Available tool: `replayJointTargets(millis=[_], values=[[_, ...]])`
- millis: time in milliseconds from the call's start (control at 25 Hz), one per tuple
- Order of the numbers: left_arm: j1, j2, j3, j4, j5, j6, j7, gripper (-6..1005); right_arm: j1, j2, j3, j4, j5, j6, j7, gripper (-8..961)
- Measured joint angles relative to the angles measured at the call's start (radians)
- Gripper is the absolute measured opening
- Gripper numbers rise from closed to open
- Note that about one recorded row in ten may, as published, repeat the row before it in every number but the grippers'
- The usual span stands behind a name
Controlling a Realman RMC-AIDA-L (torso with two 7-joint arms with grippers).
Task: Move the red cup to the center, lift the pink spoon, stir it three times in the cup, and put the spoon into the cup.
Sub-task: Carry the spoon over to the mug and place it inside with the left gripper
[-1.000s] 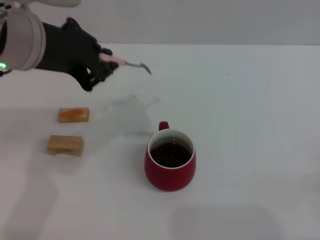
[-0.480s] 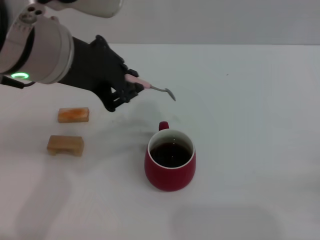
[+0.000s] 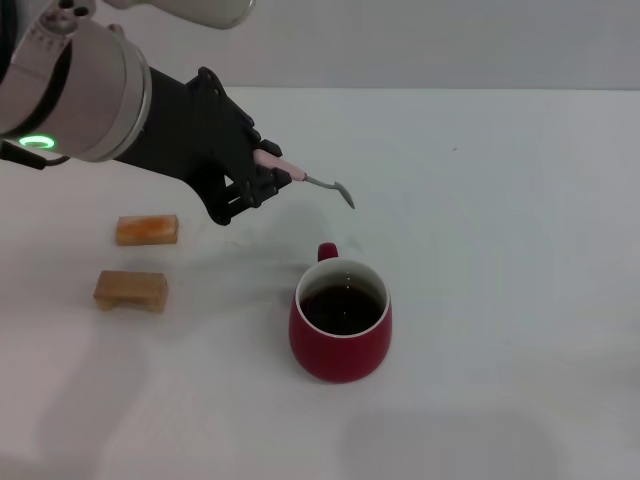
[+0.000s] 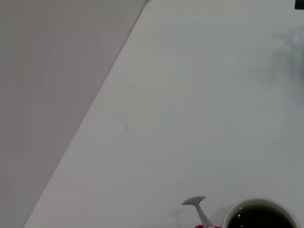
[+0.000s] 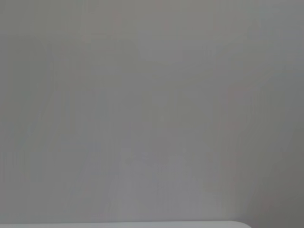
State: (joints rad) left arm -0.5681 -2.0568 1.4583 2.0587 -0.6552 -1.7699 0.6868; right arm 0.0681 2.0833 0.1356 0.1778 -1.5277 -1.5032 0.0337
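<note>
My left claw (image 3: 262, 178) is pinching the pink spoon (image 3: 300, 178) by its handle, bowl pointing out toward my right. The red cup (image 3: 341, 320) sits on the table below, nearer me than the bowl, so it's back toward me, to the right and down from here.

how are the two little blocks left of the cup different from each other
The orange block is brighter with a glossy, paler top; the tan block is duller, yellowish brown. The orange block lies farther from the robot, the tan one nearer, closer to the table's front. The tan block shows a notch underneath; the orange one doesn't. Both are small, oblong, lying flat.
</note>
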Motion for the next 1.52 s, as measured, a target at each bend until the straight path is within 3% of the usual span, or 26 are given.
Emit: replayJointTargets(millis=[1520], values=[[-0.044, 0.001, 0.041, 0.001, -0.012, -0.085, 0.031, 175, 0.007, -0.002, 0.021, -0.002, 0.001, 0.012, 0.000, -1]])
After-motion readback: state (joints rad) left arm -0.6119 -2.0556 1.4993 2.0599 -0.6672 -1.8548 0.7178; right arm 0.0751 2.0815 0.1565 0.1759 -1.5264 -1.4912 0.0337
